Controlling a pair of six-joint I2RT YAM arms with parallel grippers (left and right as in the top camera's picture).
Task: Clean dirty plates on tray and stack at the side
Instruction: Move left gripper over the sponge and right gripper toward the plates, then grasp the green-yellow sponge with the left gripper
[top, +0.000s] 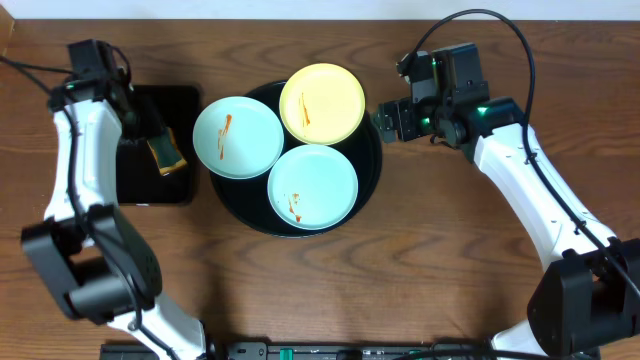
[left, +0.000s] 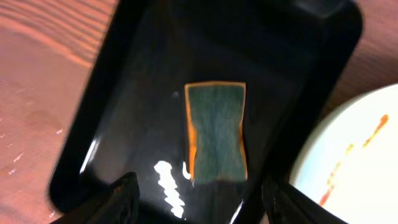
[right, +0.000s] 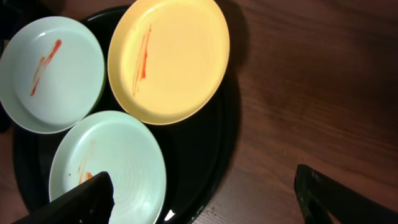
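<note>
Fingers of my left arm (left: 121, 200) hover open over the sponge (left: 216, 132) in the rectangular tray (left: 124, 93) toward the worktop's (top: 320, 290) left edge to take a wiper, while right fingers (right: 81, 202) wait open beside the round tray (right: 211, 162) carrying three sauce-streaked plates (top: 238, 137).

Brown wooden table (top: 430, 260). Shows grain running left to right. Carries a round glossy black tray (top: 366, 168) near the middle and a small tray (top: 140, 185), black and rectangular, just beside it on the left; cannot tell whether the rims touch.
</note>
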